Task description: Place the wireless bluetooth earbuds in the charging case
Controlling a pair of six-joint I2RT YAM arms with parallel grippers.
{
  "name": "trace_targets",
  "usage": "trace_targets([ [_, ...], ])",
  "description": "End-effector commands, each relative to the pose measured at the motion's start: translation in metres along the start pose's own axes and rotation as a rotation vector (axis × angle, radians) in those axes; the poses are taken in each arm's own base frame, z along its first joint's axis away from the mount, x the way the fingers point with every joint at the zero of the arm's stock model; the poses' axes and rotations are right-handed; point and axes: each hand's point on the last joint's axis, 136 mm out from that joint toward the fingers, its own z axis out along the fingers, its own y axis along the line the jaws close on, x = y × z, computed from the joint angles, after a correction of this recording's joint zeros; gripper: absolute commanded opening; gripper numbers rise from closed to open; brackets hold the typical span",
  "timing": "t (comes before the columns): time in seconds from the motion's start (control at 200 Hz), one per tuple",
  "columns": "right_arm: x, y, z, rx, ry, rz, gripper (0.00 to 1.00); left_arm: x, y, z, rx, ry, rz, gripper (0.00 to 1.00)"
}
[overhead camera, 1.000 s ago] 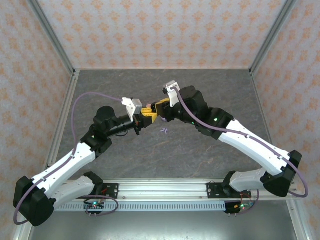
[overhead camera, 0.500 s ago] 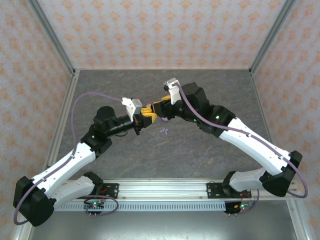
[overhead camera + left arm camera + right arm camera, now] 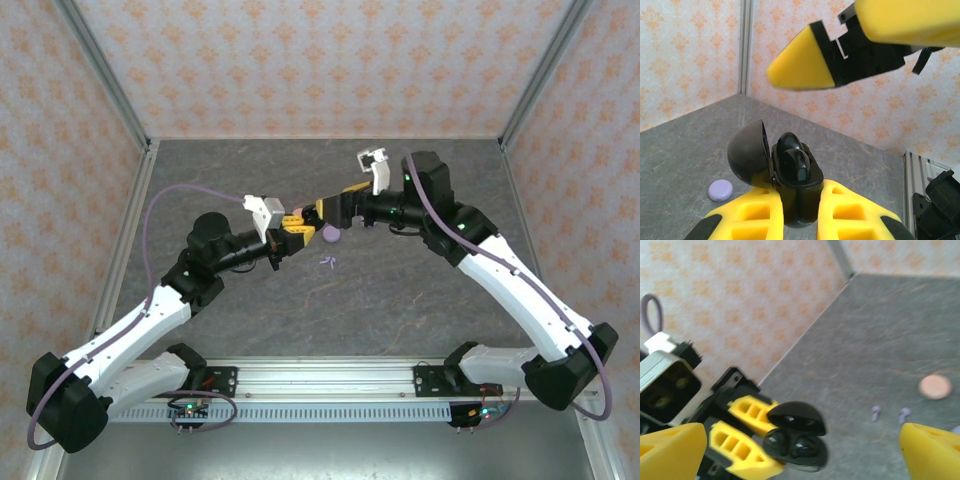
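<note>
Left gripper [image 3: 291, 227] clamped shut, right gripper [image 3: 334, 207] spread wide, facing each other, tips close

Lilac earbuds [image 3: 327, 262] near round lilac case [image 3: 331, 233]

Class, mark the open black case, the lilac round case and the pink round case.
open black case [image 3: 746, 159], left wrist view, on its raised lid.
lilac round case [image 3: 720, 190], left wrist view, on its top face.
pink round case [image 3: 935, 386], right wrist view, on its top face.
</note>
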Motion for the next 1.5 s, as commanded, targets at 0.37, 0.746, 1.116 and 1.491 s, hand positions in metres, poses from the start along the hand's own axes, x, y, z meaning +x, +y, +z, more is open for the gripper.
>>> trace_targets([
  [0.37, 0.001, 0.042, 0.015, -0.293, 0.100, 0.035, 0.95, -0.029, -0.018, 0.000, 0.064, -0.066, 0.072, 0.00],
  [0.746, -0.007, 0.055, -0.001, -0.318, 0.049, -0.051, 0.87, -0.025, -0.017, 0.001, 0.059, -0.048, 0.073, 0.00],
  [1.116, -0.001, 0.051, -0.013, -0.272, -0.003, -0.095, 0.87, -0.022, -0.015, 0.002, 0.051, -0.041, 0.070, 0.00],
  [1.491, -0.011, -0.040, -0.049, 0.285, -0.170, -0.039, 0.99, 0.001, 0.031, 0.003, -0.160, 0.034, -0.008, 0.00],
])
